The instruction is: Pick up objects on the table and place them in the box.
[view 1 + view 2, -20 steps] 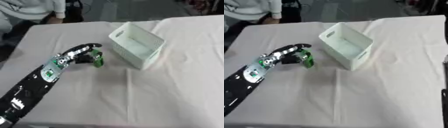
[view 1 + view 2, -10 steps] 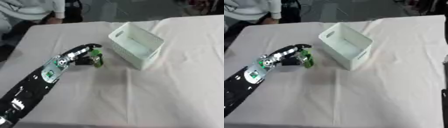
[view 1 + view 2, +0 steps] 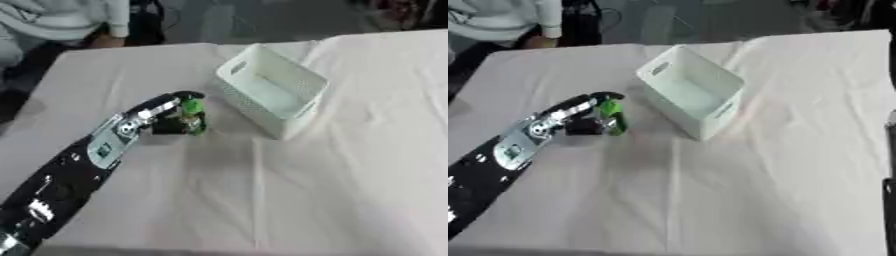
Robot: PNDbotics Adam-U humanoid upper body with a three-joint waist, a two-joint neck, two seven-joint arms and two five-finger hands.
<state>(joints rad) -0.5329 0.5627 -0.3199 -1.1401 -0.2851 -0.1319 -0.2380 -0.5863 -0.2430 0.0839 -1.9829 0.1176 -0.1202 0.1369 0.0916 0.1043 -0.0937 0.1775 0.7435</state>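
Note:
A small green object point(image 3: 194, 116) stands on the white tablecloth just left of the white box point(image 3: 272, 89). My left hand point(image 3: 166, 115) reaches in from the lower left, its fingers curled round the green object. The box lies open and looks empty, tilted askew to the table's edges. My right hand does not show; only a dark sliver of arm point(image 3: 890, 200) sits at the right edge of the right eye view.
The tablecloth point(image 3: 332, 190) spreads wide in front of and to the right of the box. A person in a grey top point(image 3: 61, 17) sits at the far left edge, away from the objects.
My left hand has stayed closed round the green object beside the box, shifting only slightly.

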